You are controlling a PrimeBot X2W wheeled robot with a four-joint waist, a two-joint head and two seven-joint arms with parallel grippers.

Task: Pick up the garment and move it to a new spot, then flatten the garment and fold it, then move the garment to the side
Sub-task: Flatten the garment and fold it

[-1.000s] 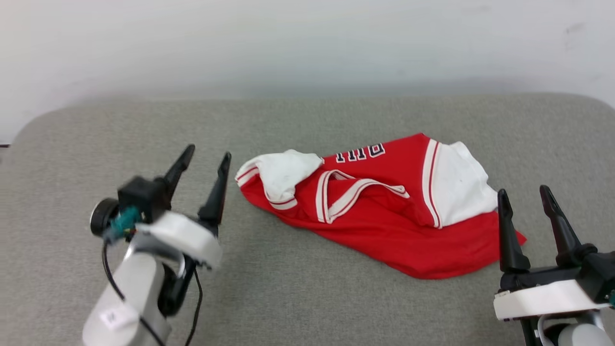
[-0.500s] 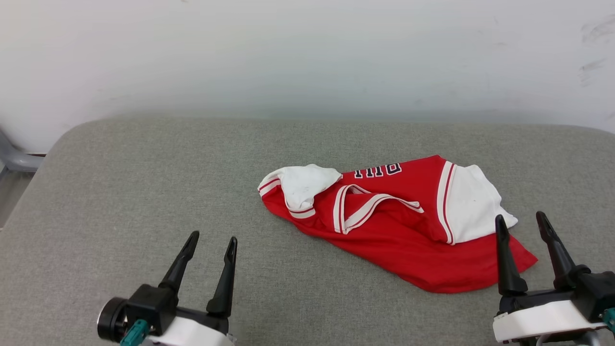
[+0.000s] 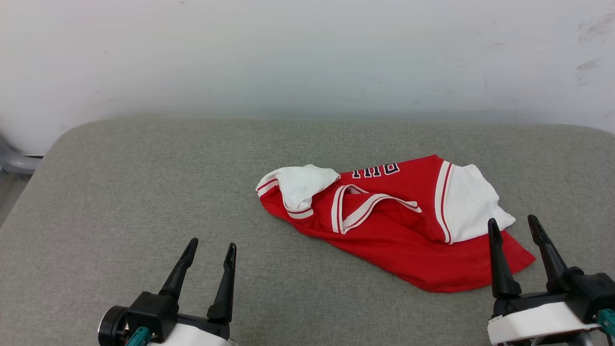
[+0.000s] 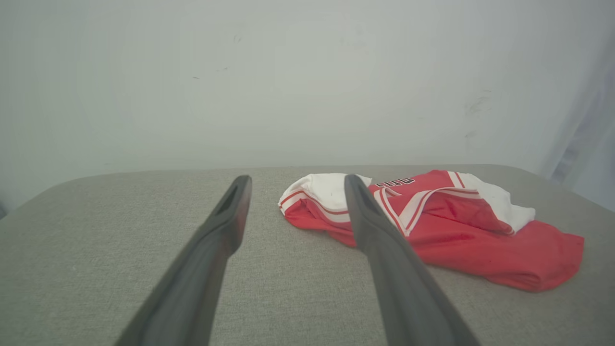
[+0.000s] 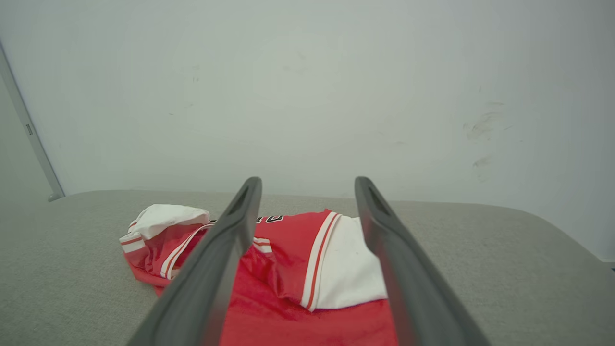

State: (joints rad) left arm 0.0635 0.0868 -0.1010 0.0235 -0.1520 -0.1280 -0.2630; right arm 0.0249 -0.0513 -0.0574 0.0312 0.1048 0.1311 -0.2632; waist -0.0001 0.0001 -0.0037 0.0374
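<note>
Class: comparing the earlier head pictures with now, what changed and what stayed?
The head camera shifted, so the whole scene sits lower in view. The left gripper drew back toward the robot, away from the garment. Nothing was gripped or released. Unchanged: the garment lies crumpled on the grey surface; both grippers are open, the right gripper at the garment's near edge.

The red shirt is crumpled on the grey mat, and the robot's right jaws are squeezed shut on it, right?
Not quite. The shirt does lie crumpled on the grey mat, but the right gripper is not shut on it: its jaws stand wide open, as the right wrist view shows.
</note>
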